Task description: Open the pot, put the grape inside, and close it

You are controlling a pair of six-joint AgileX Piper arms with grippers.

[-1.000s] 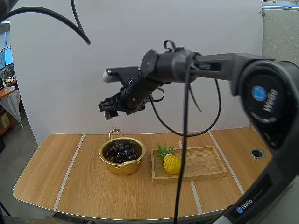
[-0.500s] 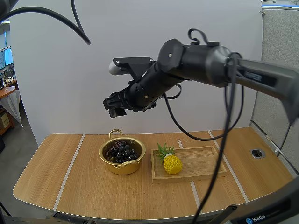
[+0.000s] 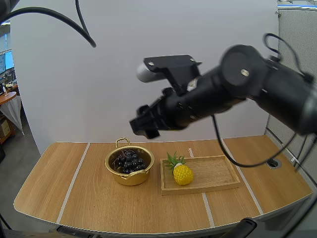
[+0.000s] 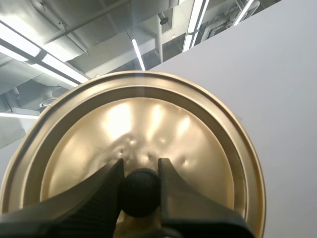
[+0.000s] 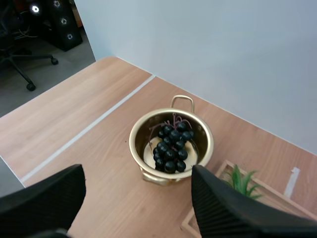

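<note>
1. Gold metal up close: the left gripper (image 4: 140, 166) pinches the black knob (image 4: 140, 192) of the lid (image 4: 163, 124) between its two fingers. The fingers hide the lid's near rim.
2. The right gripper (image 5: 137, 171) hangs high over the table (image 3: 74, 198) with its fingers spread wide and nothing between them. In the high view it is one dark mass, and the gap is hard to make out.
3. Below it the gold pot (image 3: 130, 168) stands uncovered on the wood. The bunch of dark grapes (image 3: 129, 161) lies inside and covers most of the pot's floor.
4. Just beside the pot lies a wooden tray (image 3: 218, 173), with a small yellow pineapple (image 3: 182, 174) at the end nearest the pot. In the right wrist view a finger covers the fruit, leaving only its green leaves and part of the tray.
</note>
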